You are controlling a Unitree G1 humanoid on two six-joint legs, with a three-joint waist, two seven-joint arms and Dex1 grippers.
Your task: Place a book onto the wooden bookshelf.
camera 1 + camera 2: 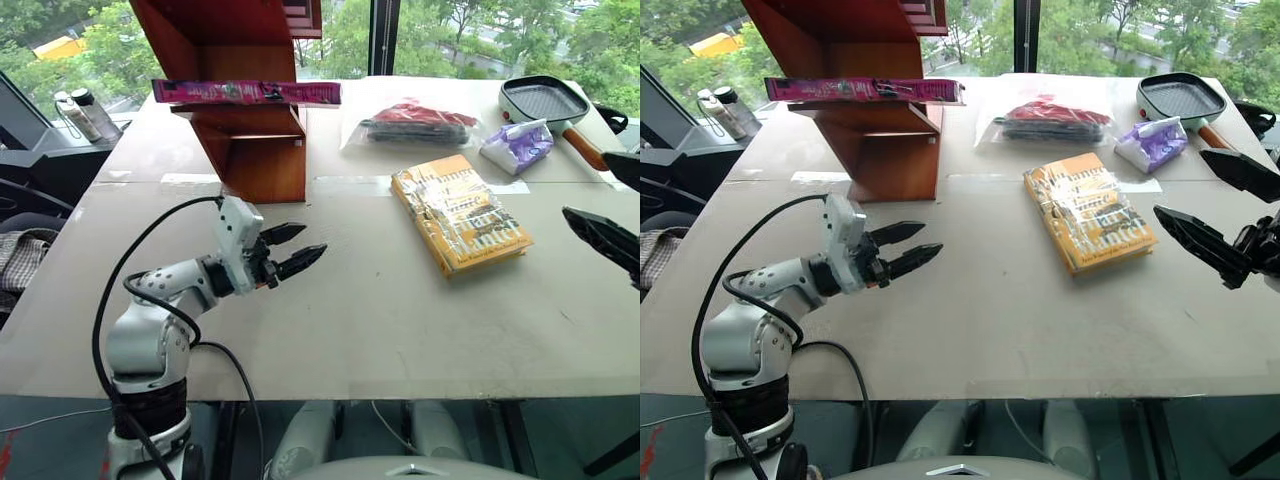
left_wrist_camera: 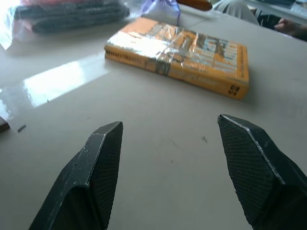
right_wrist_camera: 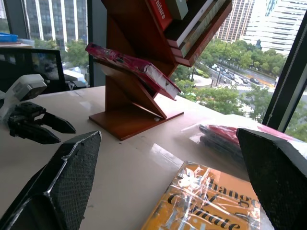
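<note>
Pale table [image 1: 380, 330] beside large windows [image 3: 268, 43]; trees, high-rises outside; daylight.

L arm: bent at near left, forearm roughly level | left tool [image 1: 296, 249]: fingers apart, empty, pointing right | R arm: at right edge | right tool [image 1: 1207, 208]: fingers spread wide, empty, pointing left

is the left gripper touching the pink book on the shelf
Apart. The left eye view shows the left gripper open over bare table, well short of the pink book lying on the wooden bookshelf.
</note>
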